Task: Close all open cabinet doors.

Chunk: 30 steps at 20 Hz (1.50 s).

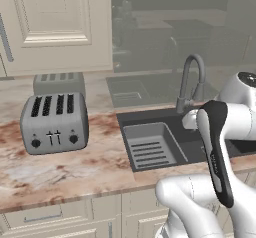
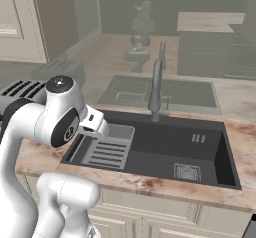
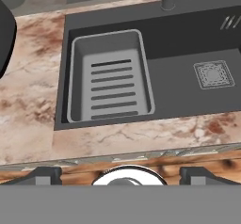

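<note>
From my remote seat I see the claw [image 3: 120,173] poised above the front edge of the marbled worktop [image 3: 28,100], looking down into the dark sink [image 3: 188,44]; its two dark fingertips [image 3: 44,175] stand wide apart with nothing between them. The cabinet door [image 1: 55,24], cream with raised panel moulding and a grey bar handle [image 1: 5,39] at its left edge, hangs on the wall up and to the left of the sink [image 1: 185,127], above the grey toaster [image 1: 54,123], well apart from the claw. Inside the sink lies a grey slotted tray [image 3: 110,77] at its left end, with the curved faucet [image 1: 192,79] rising behind the basin.
</note>
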Available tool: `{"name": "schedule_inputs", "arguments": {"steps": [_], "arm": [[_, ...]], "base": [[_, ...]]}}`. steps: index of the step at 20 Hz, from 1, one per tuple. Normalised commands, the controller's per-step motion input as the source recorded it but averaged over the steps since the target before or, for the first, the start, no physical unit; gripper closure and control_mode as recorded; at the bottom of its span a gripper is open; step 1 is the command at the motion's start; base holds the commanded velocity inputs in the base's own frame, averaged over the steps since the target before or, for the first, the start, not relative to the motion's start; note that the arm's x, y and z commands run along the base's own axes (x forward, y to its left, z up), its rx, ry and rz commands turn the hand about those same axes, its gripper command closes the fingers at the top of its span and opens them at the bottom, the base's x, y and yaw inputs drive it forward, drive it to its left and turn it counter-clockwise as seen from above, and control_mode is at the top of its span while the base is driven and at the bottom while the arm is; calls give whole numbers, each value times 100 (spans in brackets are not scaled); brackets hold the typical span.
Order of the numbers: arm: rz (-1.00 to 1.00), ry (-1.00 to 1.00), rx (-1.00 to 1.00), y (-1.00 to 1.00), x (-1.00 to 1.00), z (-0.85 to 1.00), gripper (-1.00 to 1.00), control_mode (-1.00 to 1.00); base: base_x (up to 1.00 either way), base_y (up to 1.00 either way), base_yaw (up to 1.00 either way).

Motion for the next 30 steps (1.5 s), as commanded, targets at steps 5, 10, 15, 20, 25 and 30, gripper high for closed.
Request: {"name": "schedule_inputs", "arguments": {"steps": [5, 10, 15, 20, 25, 30], "arm": [[0, 0, 0, 0, 0, 0, -100, 100], [0, 0, 0, 0, 0, 0, -100, 100], [0, 0, 0, 0, 0, 0, -100, 100], [0, 0, 0, 0, 0, 0, -100, 100], [0, 0, 0, 0, 0, 0, -100, 100], [0, 0, 0, 0, 0, 0, -100, 100]], "base": [[-8, -24, 0], [-29, -54, 0], [-45, -52, 1], [-41, -51, 0], [-27, -53, 0], [-1, -52, 0]]}}
